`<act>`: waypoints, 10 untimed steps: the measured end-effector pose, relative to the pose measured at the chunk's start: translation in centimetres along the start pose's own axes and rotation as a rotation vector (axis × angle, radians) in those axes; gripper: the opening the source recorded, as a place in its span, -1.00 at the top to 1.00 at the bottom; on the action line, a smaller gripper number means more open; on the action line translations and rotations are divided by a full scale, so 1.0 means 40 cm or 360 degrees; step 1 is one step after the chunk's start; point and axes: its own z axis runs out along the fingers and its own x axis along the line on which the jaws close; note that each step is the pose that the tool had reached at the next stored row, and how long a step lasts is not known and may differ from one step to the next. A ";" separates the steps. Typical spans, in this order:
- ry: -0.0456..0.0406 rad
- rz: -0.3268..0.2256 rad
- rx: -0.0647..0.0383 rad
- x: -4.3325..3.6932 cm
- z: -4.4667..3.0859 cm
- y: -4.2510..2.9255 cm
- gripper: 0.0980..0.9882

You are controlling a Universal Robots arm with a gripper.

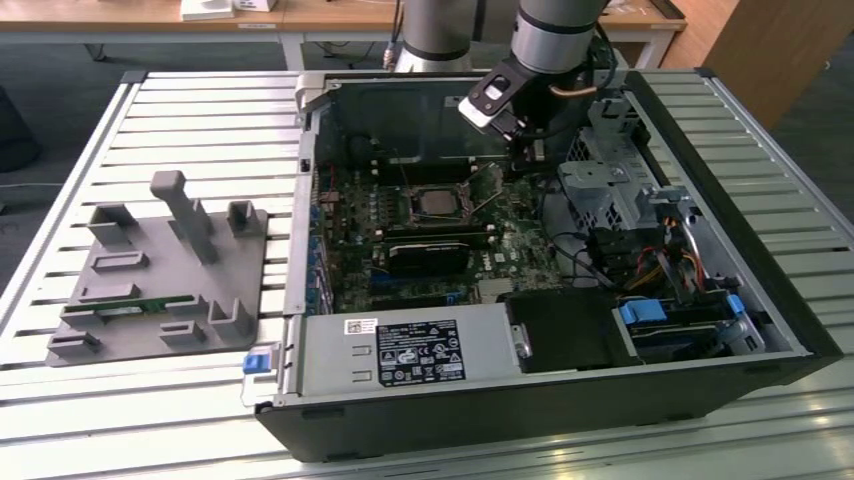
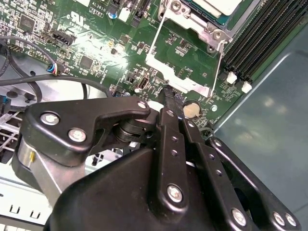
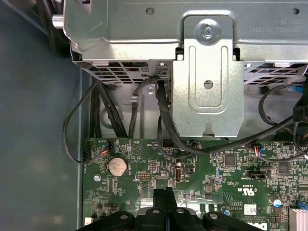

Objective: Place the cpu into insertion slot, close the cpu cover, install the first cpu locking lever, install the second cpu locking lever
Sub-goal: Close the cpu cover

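The gripper (image 2: 168, 92), fingers pinched together on nothing, noses the free edge of the open cpu cover (image 2: 185, 65), likely to push it shut. The cpu (image 1: 437, 201) sits socketed, to the exterior view's left.

An open computer case (image 1: 747, 340) is lying on a slatted metal table (image 1: 80, 420), exposing its green motherboard (image 1: 527, 262). A grey fixture block (image 1: 160, 270) is sitting beside the case, at the exterior view's left. In the first wrist view, black cables (image 3: 163, 120) are running from a metal drive cage (image 3: 207, 72) onto the board, where a coin battery (image 3: 117, 166) is sitting.
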 end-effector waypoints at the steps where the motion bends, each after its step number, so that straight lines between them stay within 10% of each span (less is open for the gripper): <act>1: 0.0000 0.0000 0.0000 0.000 0.001 0.000 0.98; 10: 0.0000 0.0000 0.0000 0.000 0.001 -0.022 0.98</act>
